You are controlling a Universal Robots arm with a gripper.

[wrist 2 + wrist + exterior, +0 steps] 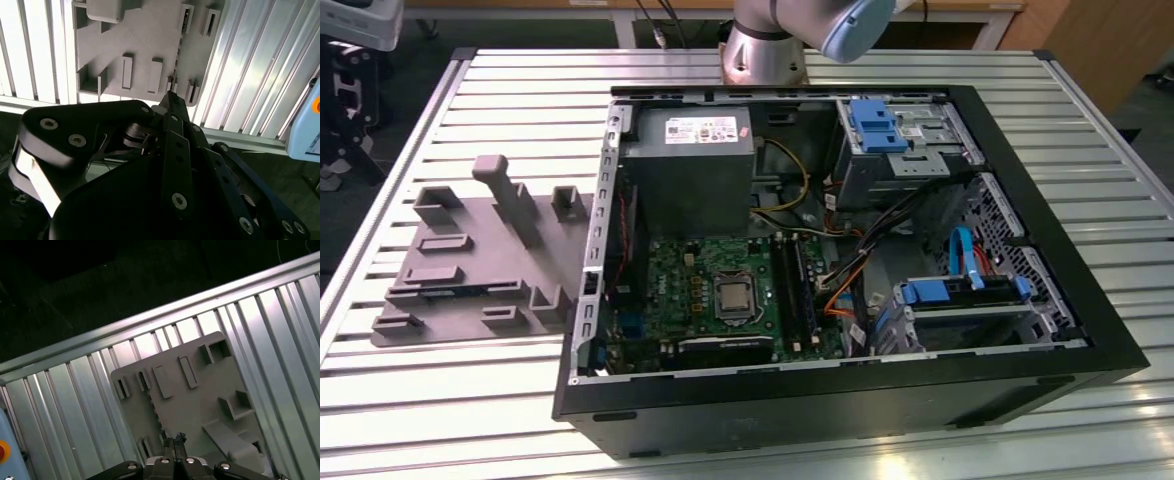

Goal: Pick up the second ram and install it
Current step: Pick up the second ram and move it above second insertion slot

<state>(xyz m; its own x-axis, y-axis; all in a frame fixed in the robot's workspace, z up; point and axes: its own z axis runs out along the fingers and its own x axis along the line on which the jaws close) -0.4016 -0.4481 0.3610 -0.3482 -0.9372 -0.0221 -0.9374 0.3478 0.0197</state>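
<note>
The gripper (172, 96) has its fingers pressed together with nothing between them, hanging above the gray fixture (200, 405) without touching it. The second ram (155, 412) stands on its long edge in that fixture, a thin dark strip spanning two small slotted blocks, straight ahead of the fingertips in both wrist views. In the exterior view the fixture lies at the frame's middle left, beside the open computer case (1067, 330).
</note>
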